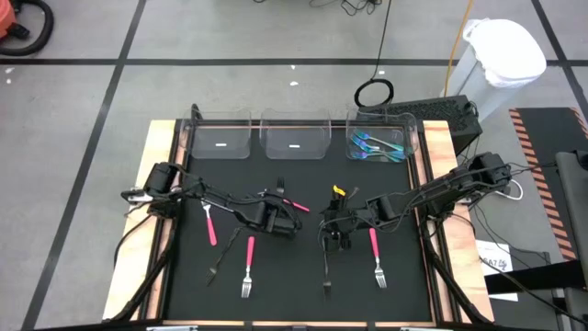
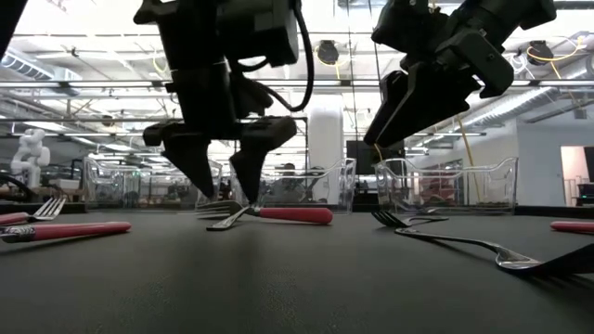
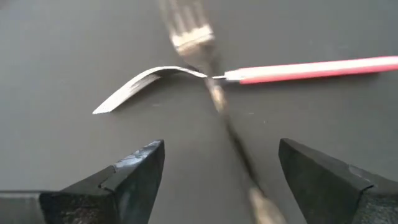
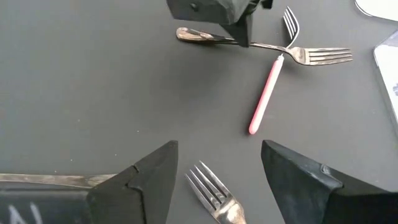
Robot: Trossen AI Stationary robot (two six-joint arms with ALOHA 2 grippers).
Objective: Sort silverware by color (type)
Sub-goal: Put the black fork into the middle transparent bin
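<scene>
Left pincer (image 3: 221, 180) gapes over crossed pink-handled fork (image 3: 298, 70).

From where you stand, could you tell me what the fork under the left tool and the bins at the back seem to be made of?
The pink-handled fork looks like polished metal at the head, which glints, with a matte pink handle, probably plastic. The dark fork crossing it seems all metal, though it is blurred. The bins look like clear glossy plastic: the mat shows through them.
</scene>
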